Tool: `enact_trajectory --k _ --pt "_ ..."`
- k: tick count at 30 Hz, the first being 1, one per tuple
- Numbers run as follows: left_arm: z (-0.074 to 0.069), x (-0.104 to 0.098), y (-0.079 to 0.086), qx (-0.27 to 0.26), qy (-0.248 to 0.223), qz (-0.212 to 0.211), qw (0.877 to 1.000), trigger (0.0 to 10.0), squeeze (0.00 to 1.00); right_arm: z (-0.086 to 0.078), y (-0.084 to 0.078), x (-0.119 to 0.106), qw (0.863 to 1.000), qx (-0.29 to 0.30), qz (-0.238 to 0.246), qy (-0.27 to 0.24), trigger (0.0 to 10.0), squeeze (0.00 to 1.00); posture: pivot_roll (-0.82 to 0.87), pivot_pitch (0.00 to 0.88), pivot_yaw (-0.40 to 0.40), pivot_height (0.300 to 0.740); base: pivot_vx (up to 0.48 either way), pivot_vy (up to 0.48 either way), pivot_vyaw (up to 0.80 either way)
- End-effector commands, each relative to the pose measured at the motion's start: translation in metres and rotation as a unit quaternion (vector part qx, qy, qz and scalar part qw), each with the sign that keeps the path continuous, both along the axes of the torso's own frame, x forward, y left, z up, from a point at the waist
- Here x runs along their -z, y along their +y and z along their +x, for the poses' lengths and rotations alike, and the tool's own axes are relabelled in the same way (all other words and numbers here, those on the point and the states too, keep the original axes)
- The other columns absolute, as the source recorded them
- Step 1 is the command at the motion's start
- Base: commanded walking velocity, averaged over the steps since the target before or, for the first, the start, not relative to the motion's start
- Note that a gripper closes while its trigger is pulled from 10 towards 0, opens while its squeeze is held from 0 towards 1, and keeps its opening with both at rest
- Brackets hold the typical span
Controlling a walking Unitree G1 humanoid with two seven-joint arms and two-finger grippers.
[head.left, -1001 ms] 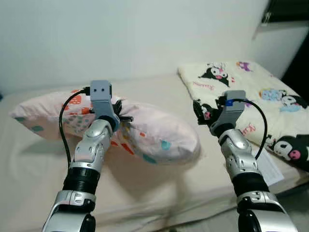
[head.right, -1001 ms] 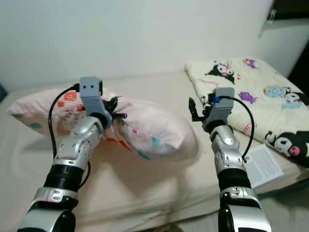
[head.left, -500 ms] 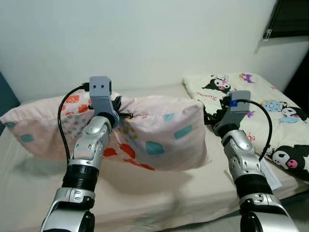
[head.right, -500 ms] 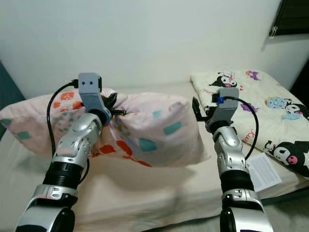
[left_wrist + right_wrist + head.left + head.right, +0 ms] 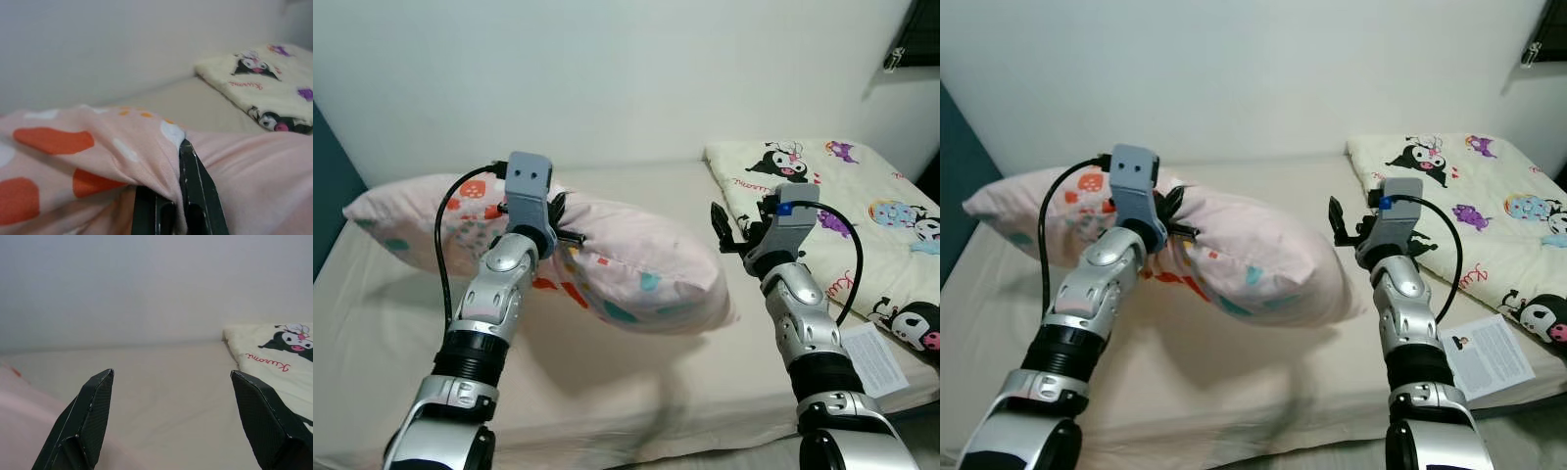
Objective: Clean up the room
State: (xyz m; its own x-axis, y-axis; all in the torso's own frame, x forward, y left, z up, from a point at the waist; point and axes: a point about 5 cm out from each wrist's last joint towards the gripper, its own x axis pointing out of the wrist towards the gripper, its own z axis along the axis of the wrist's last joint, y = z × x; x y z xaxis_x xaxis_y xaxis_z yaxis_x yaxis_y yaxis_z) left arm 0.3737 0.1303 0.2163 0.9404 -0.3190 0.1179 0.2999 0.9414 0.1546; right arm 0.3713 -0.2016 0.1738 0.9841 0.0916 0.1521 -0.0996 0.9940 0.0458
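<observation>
A pink pillow [image 5: 636, 269] with orange and teal prints hangs over the beige bed [image 5: 636, 392], held up at its middle. My left gripper [image 5: 563, 227] is shut on a fold of its cover; the left wrist view has the fingers [image 5: 195, 191] pinching the fabric [image 5: 98, 161]. My right gripper [image 5: 724, 227] is open, just past the pillow's right end and holding nothing. Between its fingertips [image 5: 93, 406] lie bare sheet and wall. A folded cream blanket [image 5: 842, 196] with cartoon prints lies on the bed's right side.
A white paper card [image 5: 1489, 354] lies near the bed's right front edge. The white wall [image 5: 607, 69] runs behind the bed. A dark teal panel [image 5: 325, 186] stands at the far left, and a dark fixture [image 5: 915, 39] at the top right.
The pillow's right half, lifted high half a second ago, has dropped and now sags toward the sheet. The view has shifted, bringing the teal panel in at left. Both grippers keep their states.
</observation>
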Motion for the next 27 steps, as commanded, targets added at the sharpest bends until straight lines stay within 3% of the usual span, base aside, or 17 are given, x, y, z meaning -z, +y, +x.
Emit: enact_trajectory --k 1,3,4,5,6,7,10,11,12,19,27 --pt "0.0 -0.028 -0.005 0.024 -0.069 0.025 0.997 10.0 0.0 0.0 0.0 0.0 1.0 0.006 0.009 0.001 10.0 0.0 -0.1 0.0 -0.003 0.74 0.0 0.0 0.0" --pt "0.002 -0.028 0.001 0.045 -0.083 0.128 0.987 10.0 0.0 0.0 -0.001 0.0 1.0 0.013 0.008 -0.001 10.0 0.0 -0.1 0.0 -0.002 0.74 0.0 0.0 0.0" --pt "0.002 -0.028 0.001 0.045 -0.083 0.128 0.987 10.0 0.0 0.0 -0.001 0.0 1.0 0.013 0.008 -0.001 10.0 0.0 -0.1 0.0 -0.002 0.74 0.0 0.0 0.0" --pt "0.003 -0.027 0.005 0.046 -0.087 0.171 0.98 10.0 0.0 0.0 -0.002 0.0 1.0 0.014 0.008 -0.001 10.0 0.0 -0.1 0.0 -0.001 0.74 0.0 0.0 0.0" --pt "0.007 -0.022 0.018 0.028 -0.095 0.278 0.956 10.0 0.0 0.0 -0.002 0.001 1.0 0.017 0.009 -0.002 10.0 0.0 -0.1 0.0 0.001 0.74 0.0 0.0 0.0" --pt "0.007 -0.022 0.018 0.028 -0.095 0.278 0.956 10.0 0.0 0.0 -0.002 0.001 1.0 0.017 0.009 -0.002 10.0 0.0 -0.1 0.0 0.001 0.74 0.0 0.0 0.0" --pt "0.01 -0.016 0.03 0.012 -0.104 0.383 0.918 10.0 0.0 0.0 -0.003 0.001 1.0 0.019 0.01 -0.002 10.0 0.0 -0.09 0.0 0.003 0.74 0.0 0.0 0.0" --pt "0.01 -0.016 0.03 0.012 -0.104 0.383 0.918 10.0 0.0 0.0 -0.003 0.001 1.0 0.019 0.01 -0.002 10.0 0.0 -0.09 0.0 0.003 0.74 0.0 0.0 0.0" --pt "0.01 -0.009 0.034 0.016 -0.102 0.431 0.896 10.0 0.0 0.0 -0.003 0.001 1.0 0.02 0.01 -0.003 10.0 0.0 -0.09 0.0 0.003 0.74 0.0 0.0 0.0" --pt "0.007 0.004 0.035 0.028 -0.094 0.468 0.878 10.0 0.0 -0.001 -0.002 0.003 1.0 0.02 0.008 -0.001 10.0 0.0 -0.09 0.0 0.003 0.74 0.0 0.0 0.0" --pt "0.009 0.018 0.038 0.023 -0.076 0.467 0.88 10.0 0.0 -0.002 0.0 0.005 1.0 0.019 0.005 0.003 10.0 0.0 -0.09 0.0 0.002 0.74 0.0 0.0 0.0"
